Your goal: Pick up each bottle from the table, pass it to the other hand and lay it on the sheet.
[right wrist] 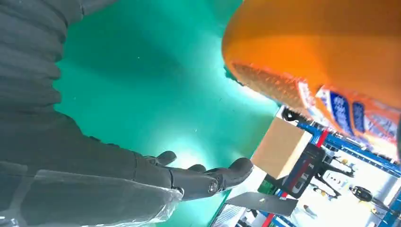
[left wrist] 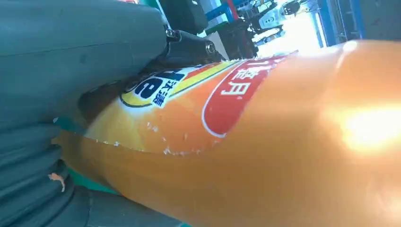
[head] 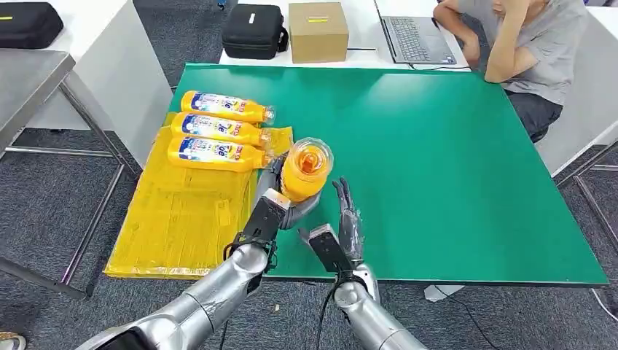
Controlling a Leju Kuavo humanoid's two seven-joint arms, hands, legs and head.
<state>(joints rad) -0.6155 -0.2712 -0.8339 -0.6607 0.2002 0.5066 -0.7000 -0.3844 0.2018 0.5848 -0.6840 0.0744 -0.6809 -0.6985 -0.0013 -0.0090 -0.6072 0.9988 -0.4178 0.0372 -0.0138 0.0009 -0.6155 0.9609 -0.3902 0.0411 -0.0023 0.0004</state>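
Because it had to cross to the sheet (head: 182, 219) on my left, the bottle (head: 306, 171) stood upright in my left robot hand (head: 280, 204), fingers wrapped round its lower body above the desk (head: 452, 160). My right robot hand (head: 346, 219) stood just beside it, fingers spread, empty. Three bottles (head: 218, 131) lay beyond my left robot hand.

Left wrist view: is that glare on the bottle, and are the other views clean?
Left wrist view: bright glare on the held bottle, background washed out. Right wrist view: soft, with a light patch on the green table. Head view: evenly lit, sharp.
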